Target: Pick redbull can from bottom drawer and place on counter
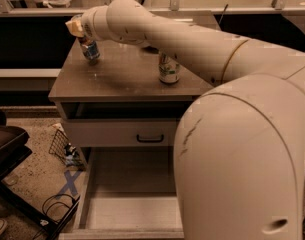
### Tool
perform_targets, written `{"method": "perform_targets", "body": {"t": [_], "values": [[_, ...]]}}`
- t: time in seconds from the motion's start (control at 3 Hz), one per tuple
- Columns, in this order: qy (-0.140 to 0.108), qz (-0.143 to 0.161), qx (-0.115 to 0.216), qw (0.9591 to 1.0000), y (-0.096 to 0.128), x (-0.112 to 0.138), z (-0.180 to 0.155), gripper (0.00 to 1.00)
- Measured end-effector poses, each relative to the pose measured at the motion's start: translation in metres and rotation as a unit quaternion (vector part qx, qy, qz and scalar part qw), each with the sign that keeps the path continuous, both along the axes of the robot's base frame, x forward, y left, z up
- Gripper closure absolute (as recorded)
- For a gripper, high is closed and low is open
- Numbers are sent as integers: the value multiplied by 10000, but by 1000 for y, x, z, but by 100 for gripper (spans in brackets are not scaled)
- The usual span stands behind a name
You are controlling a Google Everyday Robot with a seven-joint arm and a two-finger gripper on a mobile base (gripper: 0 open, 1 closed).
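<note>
The step in hand is the placing. The gripper [79, 31] is over the far left corner of the counter [122, 81], and the redbull can [90, 50] is directly under it, a little tilted, with its bottom at the counter surface or just above it. The gripper is still closed on the can, but the view there is poor, so I cannot tell if the can rests fully on the top.

In my judgement, the next move calls for setting the can upright and flat, releasing it, and then lifting the gripper straight up so the can is not knocked over. The corner is near two edges, so a sideways push could send the can off.

The counter is glossy and flat. A green-and-white can [169, 70] stands near its middle, well apart from the redbull can. Below, the bottom drawer [127, 184] is pulled out and its floor is bare. The upper drawer [150, 134] with a black handle is shut. On the floor to the left lie a wire basket [59, 145] and a blue tape cross [69, 184].
</note>
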State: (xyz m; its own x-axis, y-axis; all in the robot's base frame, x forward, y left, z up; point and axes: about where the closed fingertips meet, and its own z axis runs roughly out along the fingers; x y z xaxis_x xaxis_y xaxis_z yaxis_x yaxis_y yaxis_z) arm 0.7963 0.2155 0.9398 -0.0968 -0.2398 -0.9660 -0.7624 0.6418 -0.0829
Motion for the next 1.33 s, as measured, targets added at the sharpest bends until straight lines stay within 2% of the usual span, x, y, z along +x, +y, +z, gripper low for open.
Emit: {"method": "perform_targets", "body": {"t": [0.33, 0.67, 1.33], "values": [[183, 49, 78, 9998, 8, 5, -17, 100], [317, 24, 242, 9992, 12, 5, -30, 84], [322, 32, 256, 9991, 13, 4, -27, 38]]}}
